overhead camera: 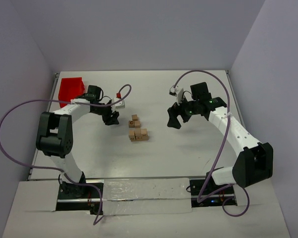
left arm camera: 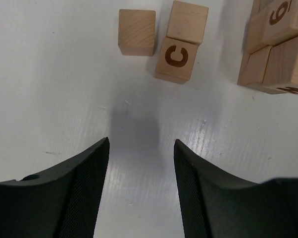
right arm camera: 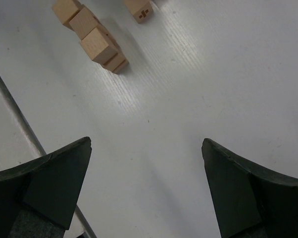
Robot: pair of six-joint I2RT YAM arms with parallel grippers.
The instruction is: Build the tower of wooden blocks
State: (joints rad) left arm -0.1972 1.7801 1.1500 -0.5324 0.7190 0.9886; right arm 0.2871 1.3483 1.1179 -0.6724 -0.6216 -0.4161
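While both arms reach out over the white table (overhead camera: 188, 153), the wooden cubes (overhead camera: 137, 124) lie in a small cluster near its middle, between the two grippers. From above, the left gripper (overhead camera: 111, 118) hangs at about ten o'clock from the cluster, near it but apart. The right gripper (overhead camera: 174, 119) hangs at about two o'clock, a little farther off. A red plastic bin (overhead camera: 71, 89) sits well away at ten o'clock, by the table's far left corner.

In the left wrist view, the two black fingers (left arm camera: 84, 193) stand parted with bare table between them, holding nothing. Ahead at twelve o'clock lies a C cube (left arm camera: 176, 58), with a second cube (left arm camera: 188, 21) pressed against its far side. A plain cube (left arm camera: 136, 30) lies just beside them at eleven o'clock. At two o'clock a tighter group (left arm camera: 275, 54) of printed cubes runs out of the frame, and some of them seem to rest on others.

In the right wrist view, that gripper's dark fingers (right arm camera: 55, 183) are spread wide over bare table and grip nothing. The cubes show far ahead at eleven o'clock, several bunched together and one lying apart at twelve.
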